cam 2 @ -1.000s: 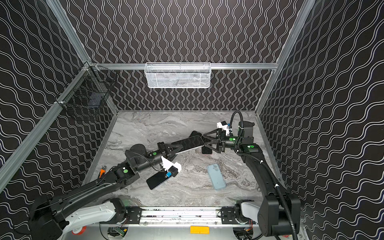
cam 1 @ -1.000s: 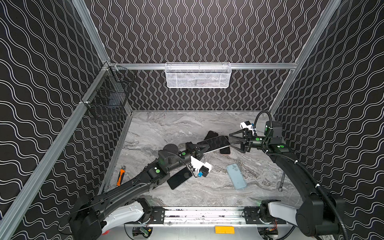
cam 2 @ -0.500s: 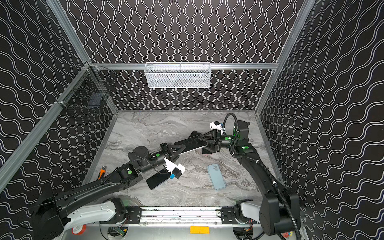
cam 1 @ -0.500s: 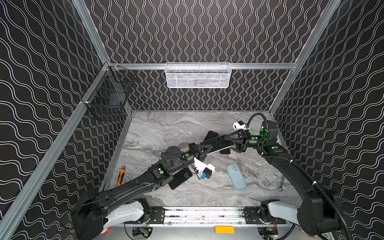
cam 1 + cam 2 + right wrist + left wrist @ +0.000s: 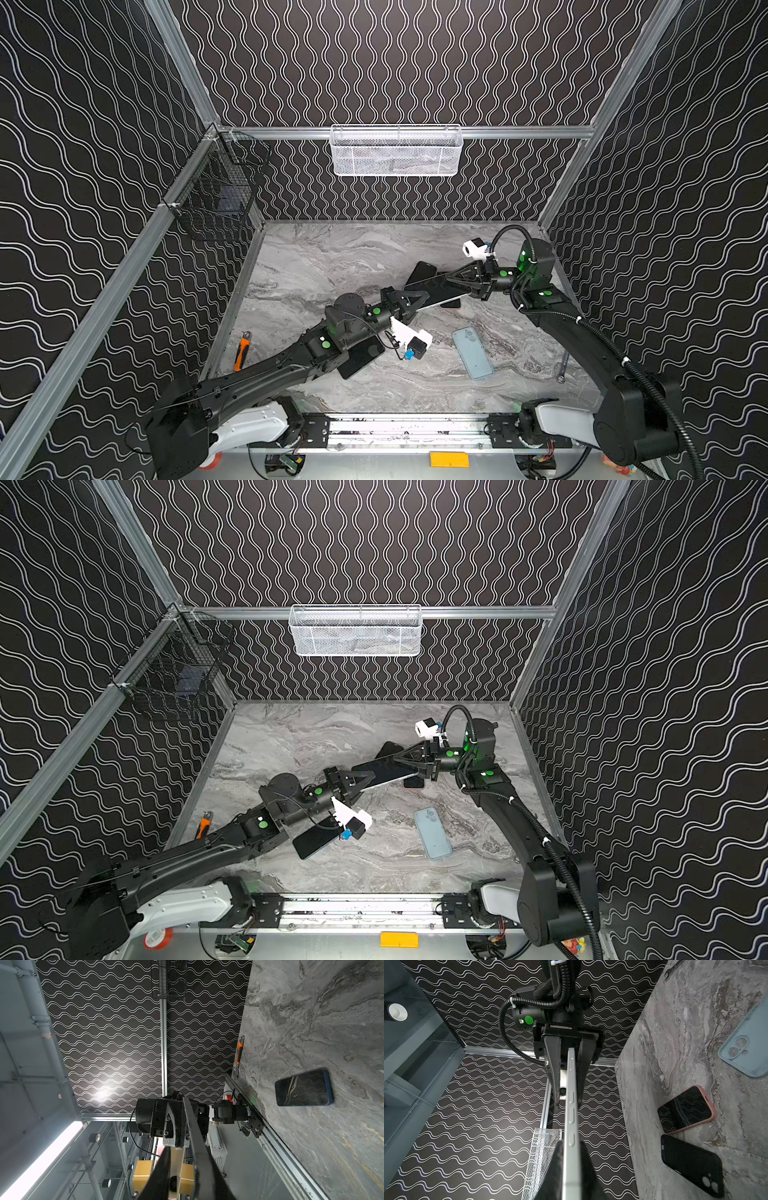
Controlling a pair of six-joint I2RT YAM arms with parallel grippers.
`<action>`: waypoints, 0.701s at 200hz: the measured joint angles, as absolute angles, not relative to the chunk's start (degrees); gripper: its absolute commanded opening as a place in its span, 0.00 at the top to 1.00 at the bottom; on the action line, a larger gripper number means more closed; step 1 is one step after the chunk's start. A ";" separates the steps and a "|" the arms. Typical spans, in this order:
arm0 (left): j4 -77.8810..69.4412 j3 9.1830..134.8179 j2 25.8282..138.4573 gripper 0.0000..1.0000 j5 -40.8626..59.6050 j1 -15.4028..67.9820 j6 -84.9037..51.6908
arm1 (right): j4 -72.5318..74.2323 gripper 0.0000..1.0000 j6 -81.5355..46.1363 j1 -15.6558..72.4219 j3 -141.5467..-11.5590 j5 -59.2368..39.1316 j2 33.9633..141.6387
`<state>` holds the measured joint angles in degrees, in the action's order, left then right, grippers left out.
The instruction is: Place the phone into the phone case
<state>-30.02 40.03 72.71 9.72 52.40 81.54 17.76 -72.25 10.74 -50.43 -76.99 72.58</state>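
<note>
The phone (image 5: 434, 291) (image 5: 382, 773), dark-faced with a silver edge (image 5: 571, 1109), hangs in the air above the table's middle right. My left gripper (image 5: 422, 300) (image 5: 572, 1145) is shut on its near end. My right gripper (image 5: 451, 286) (image 5: 569, 1104) straddles the far end. One finger lies against the phone, and the right wrist view shows a narrow gap at the other finger (image 5: 166, 1159). A light blue phone case (image 5: 472, 353) (image 5: 747, 1043) lies empty on the table, back up. A black case (image 5: 691, 1167) lies back up below the held phone.
A phone in a pink case (image 5: 687, 1109) lies beside the black case. A dark phone with a blue rim (image 5: 359, 357) (image 5: 303, 1087) lies under my left arm. An orange-handled tool (image 5: 241, 353) sits by the left wall and a wrench (image 5: 563, 368) at the right. Baskets (image 5: 395, 151) (image 5: 220, 199) hang on the walls.
My right gripper has moved left onto the phone's far end, and its wide-open jaws have narrowed around it. The left arm has carried the phone slightly toward the right.
</note>
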 measured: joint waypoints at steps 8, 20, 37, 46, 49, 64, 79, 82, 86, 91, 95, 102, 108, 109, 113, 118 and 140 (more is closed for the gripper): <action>-30.59 40.03 72.88 1.00 9.72 52.42 81.28 | 17.93 0.85 -72.47 10.70 -50.26 -76.99 72.44; -30.87 40.03 72.95 1.00 9.74 52.42 81.10 | 18.00 0.90 -73.28 10.72 -50.09 -76.95 72.38; -30.74 39.99 73.14 1.00 9.89 52.42 81.41 | 17.87 0.96 -75.09 10.59 -49.74 -76.82 72.23; -30.74 39.97 73.25 1.00 9.89 52.42 81.38 | 17.87 0.98 -75.66 10.57 -49.58 -76.77 72.18; -30.74 39.97 73.28 1.00 9.89 52.42 81.36 | 17.89 0.98 -75.70 10.55 -49.54 -76.77 72.16; -31.05 39.94 73.45 0.86 9.89 52.42 81.28 | 17.93 1.00 -75.85 10.55 -49.52 -76.69 72.12; -31.59 39.94 73.82 0.50 9.58 52.42 80.60 | 17.96 1.00 -75.66 10.41 -49.52 -76.44 71.96; -31.75 39.94 73.91 0.43 9.37 52.45 79.96 | 18.04 1.00 -75.31 10.37 -49.52 -76.42 71.90; -32.16 39.92 73.97 0.37 8.97 52.47 79.31 | 18.17 1.00 -74.63 10.33 -49.54 -76.34 71.77; -33.08 39.86 74.02 0.30 8.32 52.51 78.28 | 18.17 1.00 -74.02 10.15 -49.56 -76.29 71.61; -33.98 39.77 73.97 0.23 7.68 52.51 77.38 | 18.15 1.00 -73.93 9.89 -49.60 -76.38 71.46; -35.55 39.46 73.71 0.14 6.72 52.49 75.57 | 17.98 1.00 -73.63 9.30 -49.78 -76.36 71.18; -36.82 39.07 73.36 0.06 5.87 52.49 73.95 | 17.72 1.00 -72.69 8.38 -50.02 -76.25 70.87; -36.93 39.00 73.32 0.06 5.76 52.49 73.71 | 17.69 1.00 -72.58 8.25 -50.04 -76.16 70.83; -37.41 38.72 72.90 0.02 5.02 52.49 72.36 | 17.47 1.00 -72.27 7.62 -50.26 -75.61 70.61; -37.80 38.41 72.36 0.01 4.23 52.49 70.61 | 17.34 1.00 -72.10 6.85 -50.48 -74.78 70.32; -38.17 37.26 68.31 0.01 -0.32 52.49 62.59 | 14.92 1.00 -68.90 3.33 -51.46 -71.64 69.21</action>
<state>-38.17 37.26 68.31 -0.32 52.49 62.59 14.92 -68.90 3.33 -51.46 -71.64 69.21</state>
